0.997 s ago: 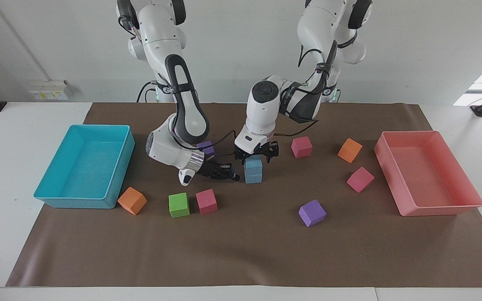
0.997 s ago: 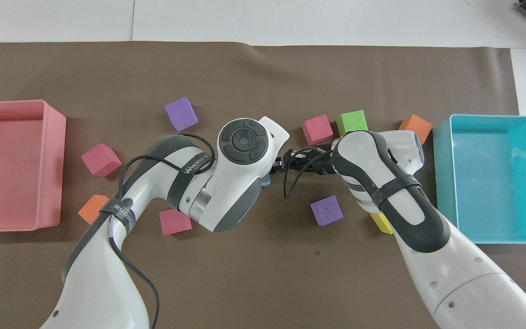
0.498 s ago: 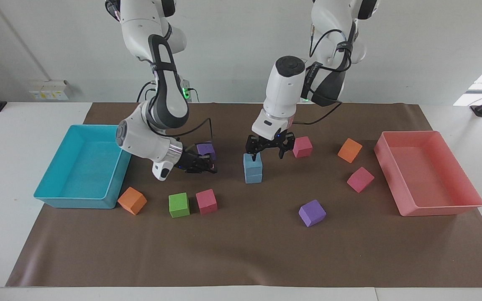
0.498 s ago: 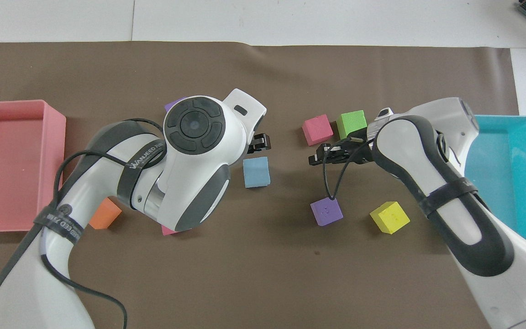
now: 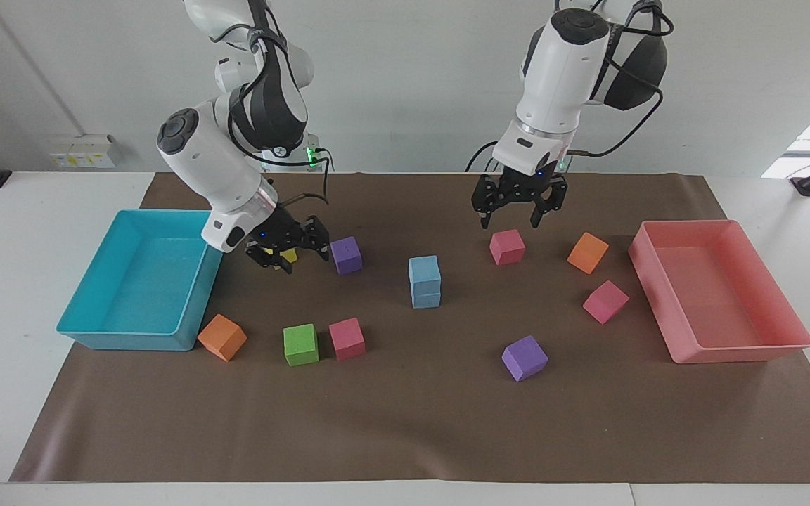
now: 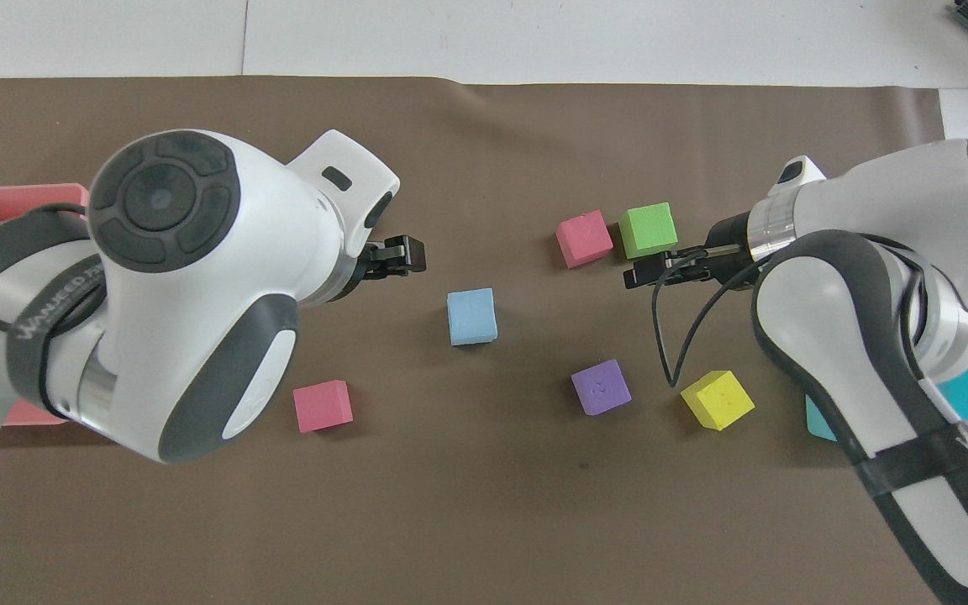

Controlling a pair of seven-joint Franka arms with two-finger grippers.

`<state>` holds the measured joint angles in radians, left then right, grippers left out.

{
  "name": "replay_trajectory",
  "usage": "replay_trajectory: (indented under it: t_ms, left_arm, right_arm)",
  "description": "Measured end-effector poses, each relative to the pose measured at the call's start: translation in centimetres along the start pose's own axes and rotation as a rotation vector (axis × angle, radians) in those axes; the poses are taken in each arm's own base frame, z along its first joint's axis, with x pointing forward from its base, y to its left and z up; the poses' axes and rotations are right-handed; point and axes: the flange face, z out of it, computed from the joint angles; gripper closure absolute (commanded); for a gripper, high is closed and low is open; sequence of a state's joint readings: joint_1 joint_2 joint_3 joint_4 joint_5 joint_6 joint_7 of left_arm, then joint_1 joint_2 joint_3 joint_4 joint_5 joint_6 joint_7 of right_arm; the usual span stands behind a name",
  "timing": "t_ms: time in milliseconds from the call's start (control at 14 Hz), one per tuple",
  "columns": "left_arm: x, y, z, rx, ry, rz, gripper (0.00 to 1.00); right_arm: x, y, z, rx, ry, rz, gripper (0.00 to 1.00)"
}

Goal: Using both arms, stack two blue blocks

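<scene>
– At the right arm's end of the table, what do you have?

– I have the turquoise tray (image 5: 131,341), and beside it the right gripper (image 5: 285,254) hangs over the mat with its fingers spread, holding nothing. The yellow cube (image 6: 718,399) that seems to sit between them lies on the mat underneath. Next comes a purple cube (image 5: 346,254).

– And the blue blocks (image 5: 425,281)?

– Mid-mat, one squarely on the other, edges lined up, with nothing touching them. From overhead I see only the top one (image 6: 472,316). I'd call the stack done.

– The left arm?

– The left gripper (image 5: 517,214) is up over the mat near a pink cube (image 5: 507,247), its fingers apart and empty as well.

– If I asked you to redo the stack, how would you grip?

– They look like foam, so I expect them to be light, soft and a bit grippy, with no risk of breaking. I'd take the upper block by two facing side walls, about halfway up, fingers coming straight down. A gentle squeeze should do, since I think a hard one would dent it and make it spring on release. My worry is a sideways nudge, because a light stack like that would topple easily.
</scene>
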<state>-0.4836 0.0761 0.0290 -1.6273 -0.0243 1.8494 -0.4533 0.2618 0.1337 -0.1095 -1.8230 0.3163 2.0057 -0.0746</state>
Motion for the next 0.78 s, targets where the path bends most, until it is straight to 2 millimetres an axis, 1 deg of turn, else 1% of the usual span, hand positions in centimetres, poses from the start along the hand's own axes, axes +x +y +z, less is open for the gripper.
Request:
replay_trajectory:
  t_ms: [214, 356, 569, 641, 783]
  left_arm:
    - [1.7, -4.6, 0.0, 0.019, -0.018, 0.054, 0.00]
    - [2.6, -7.4, -0.2, 0.026, -0.021, 0.085, 0.00]
    - [3.3, -12.7, -2.0, 0.035, -0.023, 0.143, 0.00]
    - [3.1, -14.4, -3.0, 0.038, -0.027, 0.155, 0.00]
    - [1.9, -17.3, -5.3, 0.042, -0.052, 0.163, 0.00]
  right_arm:
    - [0.0, 0.3, -2.0, -0.200, 0.001, 0.022, 0.00]
    - [-0.3, 0.7, -3.9, -0.249, -0.036, 0.041, 0.00]
    - [-1.3, 3.2, -9.9, -0.249, -0.019, 0.104, 0.00]
    - [-2.0, 4.0, -11.8, -0.246, -0.012, 0.125, 0.00]
    - [-3.8, 5.6, -14.6, -0.240, -0.020, 0.164, 0.00]
